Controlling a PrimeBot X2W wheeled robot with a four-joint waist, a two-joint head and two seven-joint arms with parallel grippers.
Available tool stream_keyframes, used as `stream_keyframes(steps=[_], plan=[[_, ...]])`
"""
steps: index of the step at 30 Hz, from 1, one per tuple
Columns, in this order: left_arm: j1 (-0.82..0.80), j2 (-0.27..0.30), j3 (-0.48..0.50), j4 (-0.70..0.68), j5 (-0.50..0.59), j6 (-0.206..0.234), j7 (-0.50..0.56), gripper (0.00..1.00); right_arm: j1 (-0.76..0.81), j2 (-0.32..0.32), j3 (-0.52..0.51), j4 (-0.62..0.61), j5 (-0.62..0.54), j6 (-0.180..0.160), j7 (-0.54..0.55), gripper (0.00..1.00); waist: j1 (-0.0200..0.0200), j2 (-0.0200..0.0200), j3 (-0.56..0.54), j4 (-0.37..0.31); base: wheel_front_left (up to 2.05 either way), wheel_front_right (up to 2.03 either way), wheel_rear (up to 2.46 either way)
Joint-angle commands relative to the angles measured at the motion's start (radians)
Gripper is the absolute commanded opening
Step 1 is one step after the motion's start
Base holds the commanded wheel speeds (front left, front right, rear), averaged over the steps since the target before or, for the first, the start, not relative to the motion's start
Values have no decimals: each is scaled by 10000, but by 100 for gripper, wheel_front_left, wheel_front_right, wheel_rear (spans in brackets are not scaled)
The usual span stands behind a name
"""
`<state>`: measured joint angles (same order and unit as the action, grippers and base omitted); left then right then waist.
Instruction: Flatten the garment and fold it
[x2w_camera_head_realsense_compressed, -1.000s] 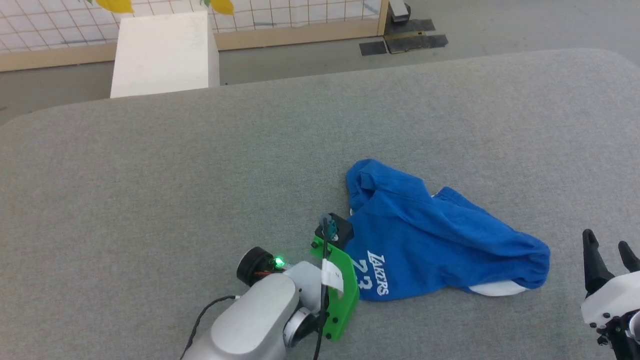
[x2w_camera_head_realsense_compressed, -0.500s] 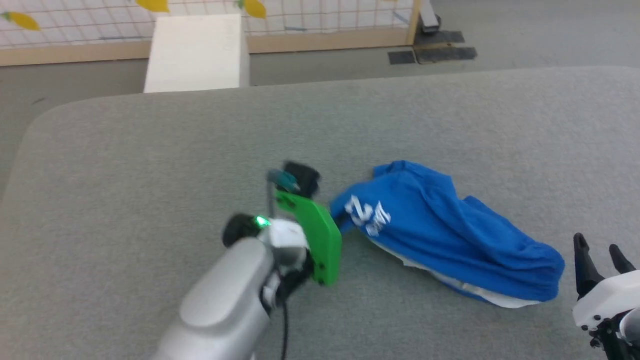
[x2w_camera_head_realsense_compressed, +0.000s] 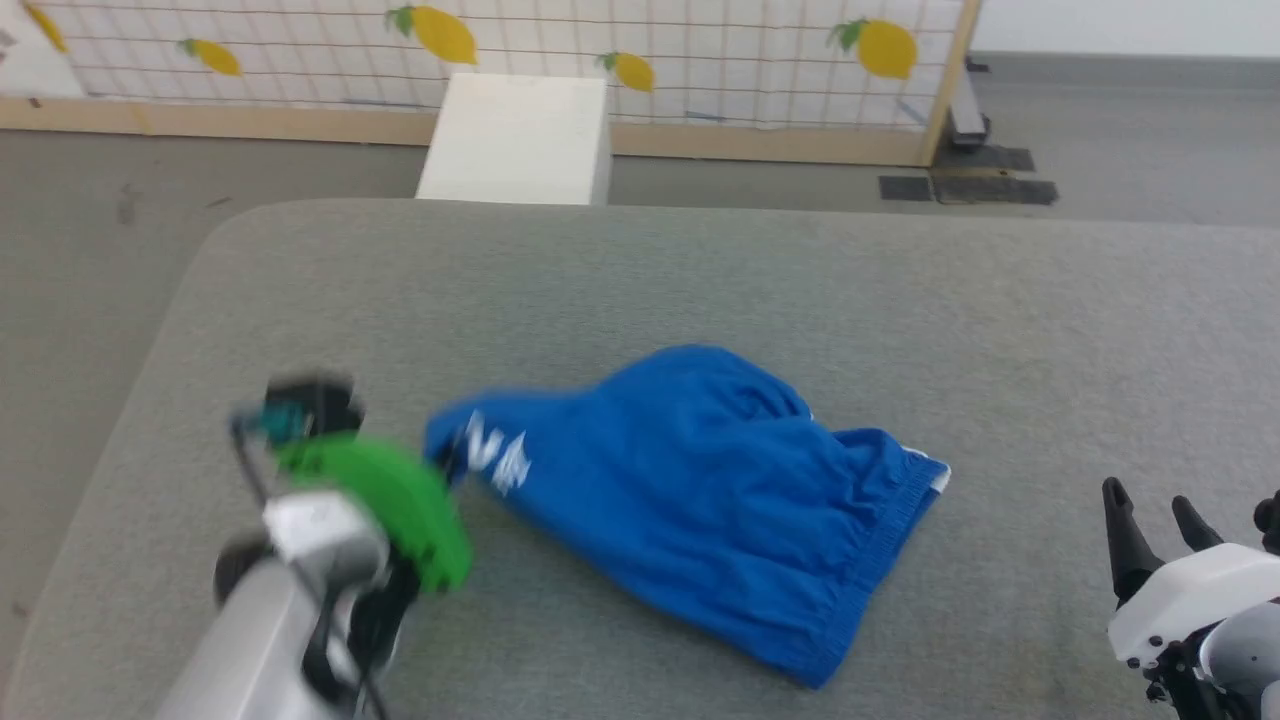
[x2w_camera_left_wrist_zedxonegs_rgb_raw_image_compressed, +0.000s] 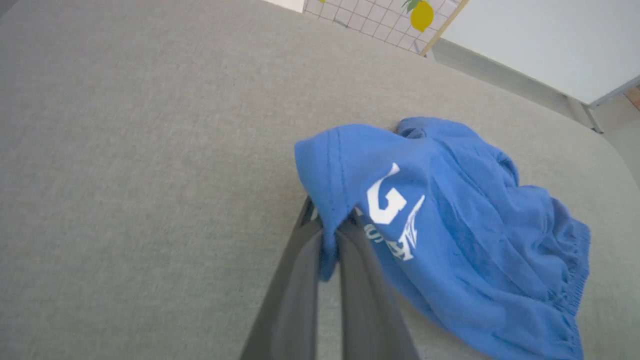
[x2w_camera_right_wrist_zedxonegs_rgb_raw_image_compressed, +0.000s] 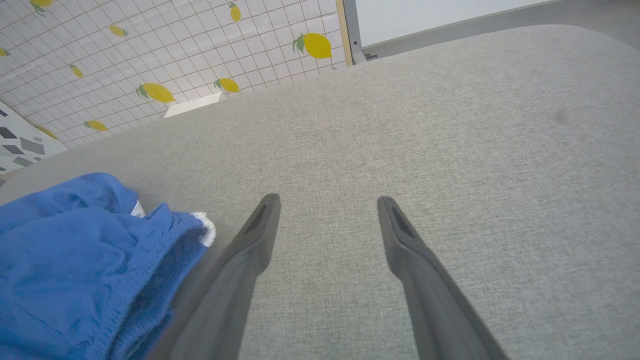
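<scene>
Left claw (x2w_camera_left_wrist_zedxonegs_rgb_raw_image_compressed: 331, 222) is pinching a thin edge of the garment (x2w_camera_head_realsense_compressed: 700, 480), which is lying bunched on the counter (x2w_camera_head_realsense_compressed: 700, 270); such a slim bite is risking slipping free. Right claw (x2w_camera_right_wrist_zedxonegs_rgb_raw_image_compressed: 327, 200) is hovering open nearby, so unanchored cloth may drag, not spread.

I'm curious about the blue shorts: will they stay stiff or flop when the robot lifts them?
Probably floppy: the shorts bunch in soft wrinkles and drape over the shut left gripper. Likely light too, since the fabric looks thin.
</scene>
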<state>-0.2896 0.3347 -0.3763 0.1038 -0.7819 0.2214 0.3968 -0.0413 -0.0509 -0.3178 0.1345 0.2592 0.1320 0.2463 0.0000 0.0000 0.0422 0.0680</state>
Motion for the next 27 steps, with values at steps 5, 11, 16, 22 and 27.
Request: stream_keyframes(steps=[5, 11, 16, 22, 27], plan=[[1981, 174, 249, 97, -651, 590, 403, 0, -122, 7, 185, 118, -13, -13, -38, 100, 0, 0, -105, 477, 0, 0, 0], [2595, -112, 450, 25, -1243, 317, 211, 73, -171, 7, 236, 164, -40, -13, -51, 100, 0, 0, -52, 608, 0, 0, 0], [2211, -177, 1225, -675, -1128, 80, -1186, 100, -178, 7, 282, 224, -71, -13, -63, 100, 0, 0, -115, 647, 0, 0, 0], [1733, 366, 1376, -1126, 880, -420, -4164, 100, -242, 7, 804, 151, -54, -13, -13, 100, 0, 0, -142, 507, 0, 0, 0], [1706, 465, 959, -804, 1998, -812, -5788, 100, -500, 7, 1433, -89, -179, -13, 308, 100, 0, 0, -2, 439, 0, 0, 0]])
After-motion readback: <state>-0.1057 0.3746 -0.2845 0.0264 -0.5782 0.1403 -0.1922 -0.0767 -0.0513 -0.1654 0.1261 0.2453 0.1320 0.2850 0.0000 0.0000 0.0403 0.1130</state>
